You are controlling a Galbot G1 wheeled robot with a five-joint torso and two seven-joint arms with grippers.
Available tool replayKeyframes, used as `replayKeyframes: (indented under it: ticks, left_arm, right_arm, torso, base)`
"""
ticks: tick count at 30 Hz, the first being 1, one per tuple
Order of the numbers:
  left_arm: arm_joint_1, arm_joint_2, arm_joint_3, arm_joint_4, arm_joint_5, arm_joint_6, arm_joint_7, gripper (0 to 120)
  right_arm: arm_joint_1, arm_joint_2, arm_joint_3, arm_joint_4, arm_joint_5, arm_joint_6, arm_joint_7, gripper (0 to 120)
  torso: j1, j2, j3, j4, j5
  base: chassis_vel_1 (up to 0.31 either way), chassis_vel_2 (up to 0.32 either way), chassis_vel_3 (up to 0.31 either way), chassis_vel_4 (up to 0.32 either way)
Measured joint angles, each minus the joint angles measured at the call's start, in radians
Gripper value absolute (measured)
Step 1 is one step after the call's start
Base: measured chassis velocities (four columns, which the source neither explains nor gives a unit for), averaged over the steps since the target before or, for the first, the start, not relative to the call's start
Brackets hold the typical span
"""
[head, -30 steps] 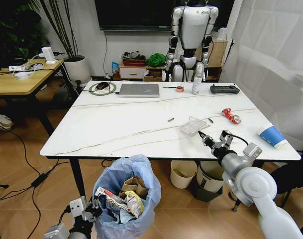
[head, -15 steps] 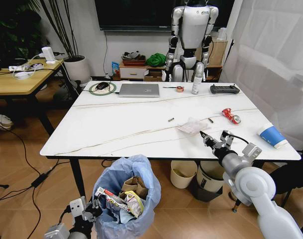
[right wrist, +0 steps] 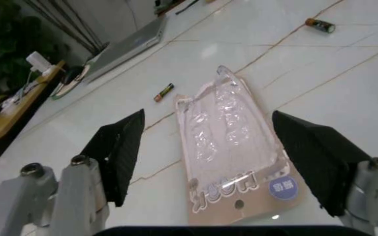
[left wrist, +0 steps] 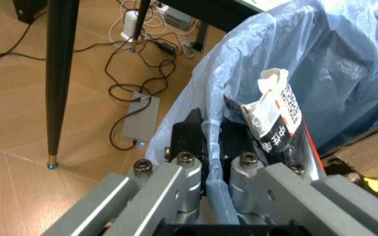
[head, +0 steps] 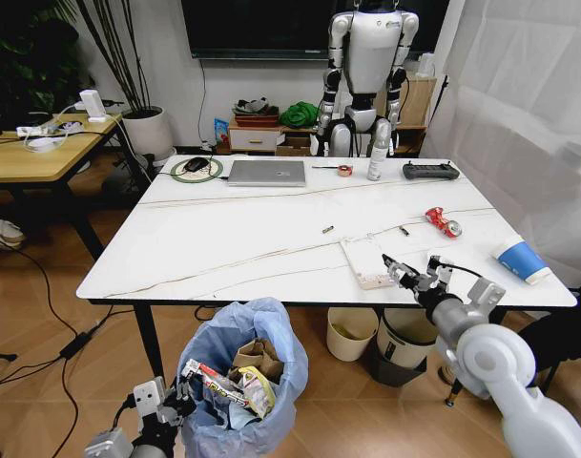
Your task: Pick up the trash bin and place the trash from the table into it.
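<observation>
— Where's the bin?
— On the floor by the bench's (head: 223, 258) near edge. The left claw (left wrist: 208, 140) is clamped on the rim of the bin (head: 247, 367), with litter inside.
— And the right claw (head: 416, 274)?
— Spread wide at the near edge, around a flat packet (right wrist: 235, 155) lying on the bench.

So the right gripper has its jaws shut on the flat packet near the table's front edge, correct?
Not quite. The right gripper is at the flat packet near the front edge of the table, but the right wrist view shows its jaws wide open on either side of it, not shut on it.
</observation>
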Motion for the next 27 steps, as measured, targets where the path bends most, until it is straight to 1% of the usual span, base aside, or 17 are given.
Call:
replayKeyframes:
  ticks: [1,2,4,7,8,13,20,27]
  left_arm:
    - [0.003,0.0,-0.001,-0.003,0.0,0.0,0.0,0]
    - [0.003,0.0,-0.001,-0.003,0.0,0.0,0.0,0]
    - [0.009,-0.002,-0.005,-0.007,0.0,0.0,0.0,0]
    - [0.013,-0.004,-0.009,-0.012,0.0,0.0,0.0,0]
    - [0.013,-0.005,-0.011,-0.012,0.0,0.0,0.0,0]
    - [0.012,-0.008,-0.013,-0.012,0.0,0.0,-0.001,0]
    - [0.012,-0.016,-0.014,-0.011,0.003,0.0,-0.002,0]
    - [0.007,-0.021,-0.013,-0.005,0.004,0.0,-0.003,0]
  right_arm:
    - [0.012,-0.01,0.0,-0.015,0.026,-0.008,-0.017,81]
    - [0.012,-0.01,0.0,-0.015,0.026,-0.008,-0.017,81]
    - [0.034,-0.027,0.001,-0.06,0.069,-0.027,-0.071,90]
    - [0.049,-0.039,0.0,-0.116,0.084,-0.038,-0.137,98]
    - [0.052,-0.041,-0.004,-0.132,0.084,-0.042,-0.159,100]
    - [0.077,-0.041,-0.021,-0.184,0.076,-0.053,-0.202,100]
    - [0.108,-0.043,-0.041,-0.246,0.05,-0.054,-0.218,100]
    - [0.121,-0.034,-0.064,-0.264,0.034,-0.053,-0.217,100]
  torso:
    - [0.0,0.0,0.0,-0.0001,0.0]
    - [0.0,0.0,0.0,-0.0001,0.0]
    - [0.0,0.0,0.0,0.0,0.0]
    - [0.0,0.0,0.0,-0.0001,0.0001]
    - [0.0,0.0,0.0,-0.0002,0.0001]
    - [0.0,0.0,0.0,-0.0001,0.0001]
    - [0.0,0.0,0.0,-0.0001,0.0]
    - [0.0,0.0,0.0,-0.0001,0.0]
  base:
    - [0.0,0.0,0.0,0.0]
    - [0.0,0.0,0.0,0.0]
    - [0.0,0.0,0.0,0.0]
    - [0.0,0.0,0.0,0.0]
    - [0.0,0.0,0.0,0.0]
    - [0.0,0.0,0.0,0.0]
    - [0.0,0.0,0.0,0.0]
    - [0.0,0.0,0.0,0.0]
